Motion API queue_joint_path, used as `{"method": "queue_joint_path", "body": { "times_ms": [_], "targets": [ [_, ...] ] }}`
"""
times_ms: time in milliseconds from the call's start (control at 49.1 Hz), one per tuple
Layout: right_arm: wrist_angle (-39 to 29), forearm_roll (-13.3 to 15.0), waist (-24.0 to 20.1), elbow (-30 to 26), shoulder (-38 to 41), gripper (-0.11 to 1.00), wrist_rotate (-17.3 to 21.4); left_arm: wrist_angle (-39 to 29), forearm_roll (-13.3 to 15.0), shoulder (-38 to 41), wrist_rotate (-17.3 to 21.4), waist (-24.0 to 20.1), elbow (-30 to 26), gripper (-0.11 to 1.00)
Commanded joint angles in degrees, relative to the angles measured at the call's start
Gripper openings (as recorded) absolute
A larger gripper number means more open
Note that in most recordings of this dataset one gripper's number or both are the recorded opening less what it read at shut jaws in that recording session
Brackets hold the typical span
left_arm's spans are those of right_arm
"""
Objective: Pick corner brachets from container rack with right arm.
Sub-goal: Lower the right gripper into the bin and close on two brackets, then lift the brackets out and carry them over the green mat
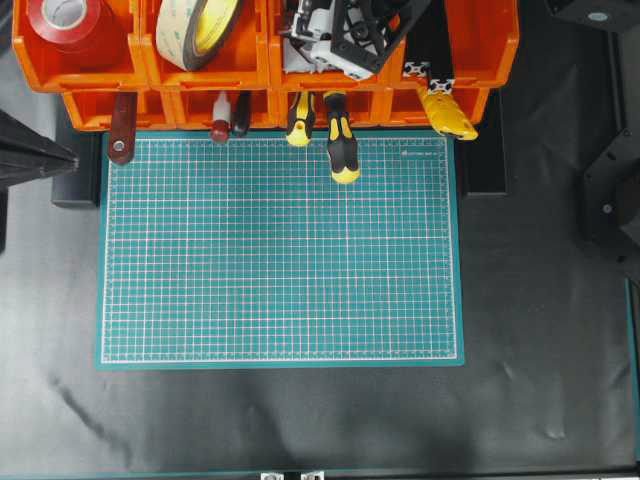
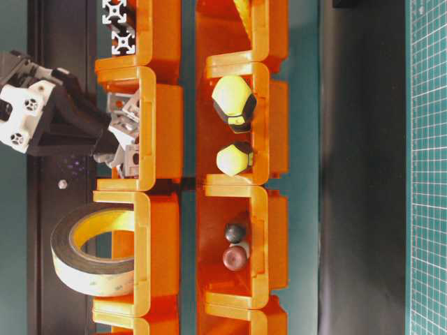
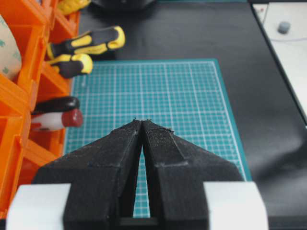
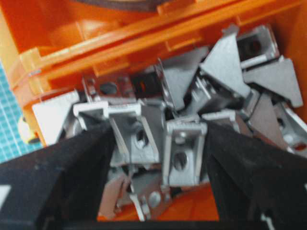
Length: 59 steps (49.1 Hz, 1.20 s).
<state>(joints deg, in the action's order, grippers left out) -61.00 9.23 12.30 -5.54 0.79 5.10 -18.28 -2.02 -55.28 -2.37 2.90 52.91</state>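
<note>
The orange container rack point(image 1: 110, 75) runs along the back edge of the mat; it also shows in the table-level view point(image 2: 160, 105). My right gripper point(image 4: 158, 143) reaches down into an upper bin full of silver-grey corner brackets point(image 4: 225, 62). Its black fingers point(image 4: 72, 167) press on the outer sides of two brackets point(image 4: 180, 153) lying side by side on the pile. In the table-level view the gripper point(image 2: 105, 143) has its tips in the bracket pile point(image 2: 126, 132). My left gripper point(image 3: 143, 120) is shut and empty, hovering at the left of the mat point(image 1: 72, 158).
A green cutting mat point(image 1: 280, 260) lies on the black table. Yellow-black screwdriver handles point(image 1: 342, 150) stick out of the lower bins over the mat's back edge. Tape rolls point(image 1: 65, 20) point(image 2: 91, 251) sit in the upper bins. Slotted bars point(image 2: 117, 28) stand in the neighbouring bin.
</note>
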Motion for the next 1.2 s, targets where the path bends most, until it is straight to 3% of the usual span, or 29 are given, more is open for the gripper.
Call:
{"method": "queue_joint_path", "body": {
  "times_ms": [0, 204, 529, 916, 1180],
  "targets": [
    [-2.55, -0.26, -0.88, 0.26, 0.09, 0.55, 0.18, 0.26, -0.18, -0.18, -0.09, -0.26, -1.67, 0.07],
    [-2.37, 0.09, -1.76, -1.05, -0.62, 0.55, -0.26, 0.35, -0.09, -0.62, -0.09, -0.88, -1.67, 0.07],
    [-3.52, 3.69, -3.52, -7.21, -1.76, 0.55, -0.35, 0.35, -0.18, -1.05, -0.09, -0.88, -1.58, 0.07],
    [-5.27, 3.87, -6.86, -10.28, -4.75, 0.55, -1.93, 0.00, -0.09, -1.58, -0.09, -0.88, -1.67, 0.07],
    [-7.29, 3.87, -14.15, -8.53, -10.11, 0.55, -2.20, -0.79, -0.09, -2.64, 0.35, -0.79, -1.76, 0.07]
  ]
}}
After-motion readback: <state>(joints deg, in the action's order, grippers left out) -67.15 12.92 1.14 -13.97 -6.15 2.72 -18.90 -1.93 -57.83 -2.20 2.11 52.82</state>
